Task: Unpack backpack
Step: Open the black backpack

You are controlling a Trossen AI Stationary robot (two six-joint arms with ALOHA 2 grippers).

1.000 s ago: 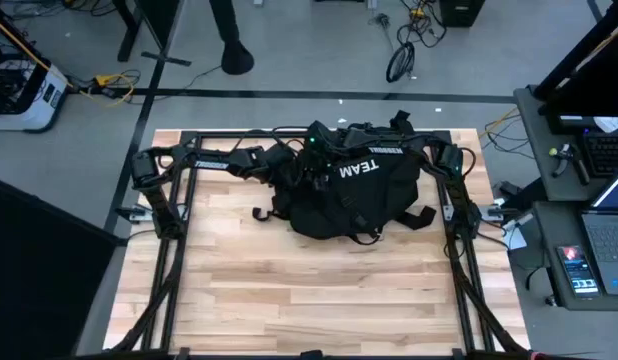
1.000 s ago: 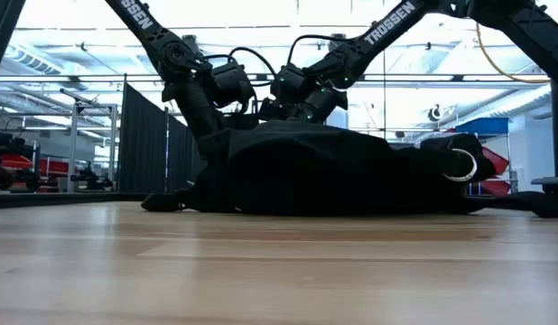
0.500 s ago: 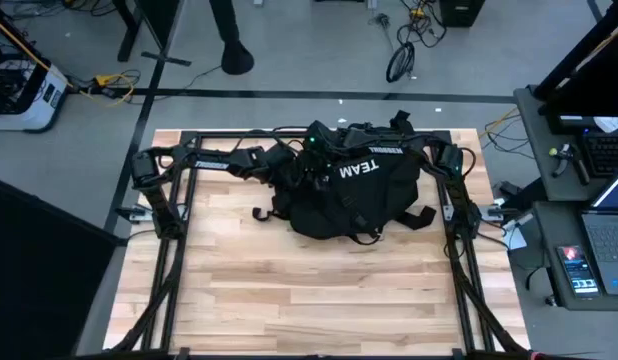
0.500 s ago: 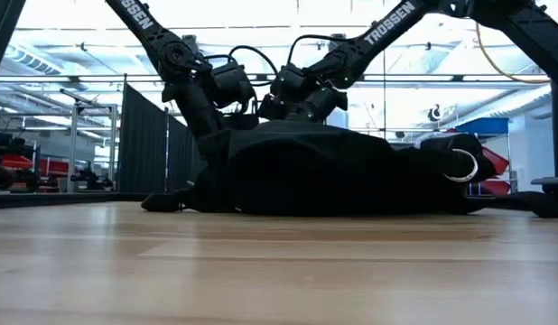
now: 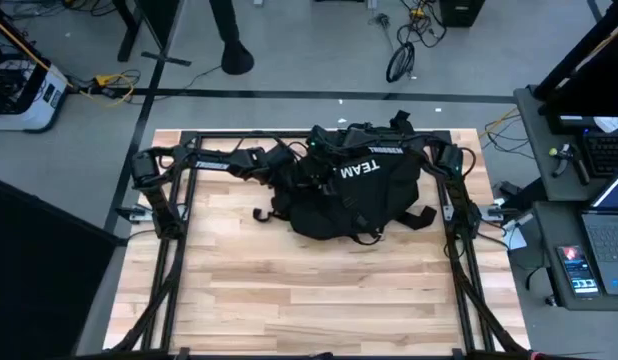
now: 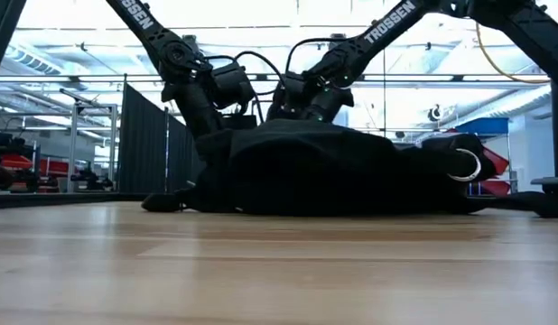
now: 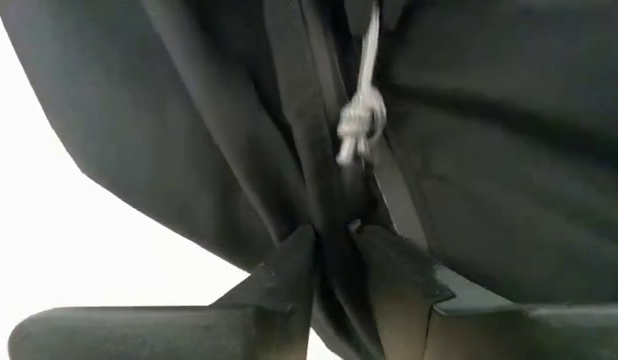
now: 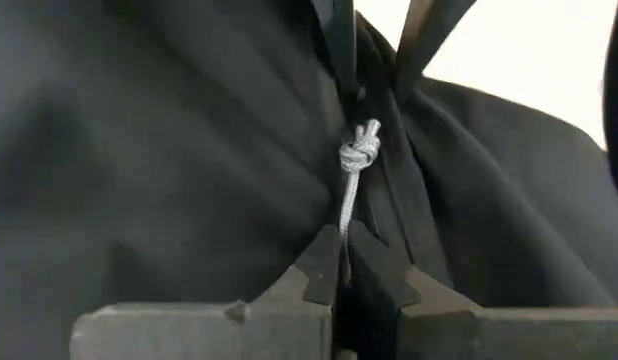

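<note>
While the backpack [image 5: 357, 195] is lying toward 12 o'clock on the surface [image 5: 319, 290], its fabric is being pinched by the left tool [image 7: 334, 262] and its grey knotted cord [image 8: 351, 185] is being clamped by the right tool [image 8: 341, 265]; both tools' tips are being hidden from above.

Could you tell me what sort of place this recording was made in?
Most likely a robotics lab or workshop: the backpack lies on a wooden table framed by two robot arms, cables trail over the floor, and a laptop sits on a side desk. The low view shows a high, open hall with dark partitions.
</note>
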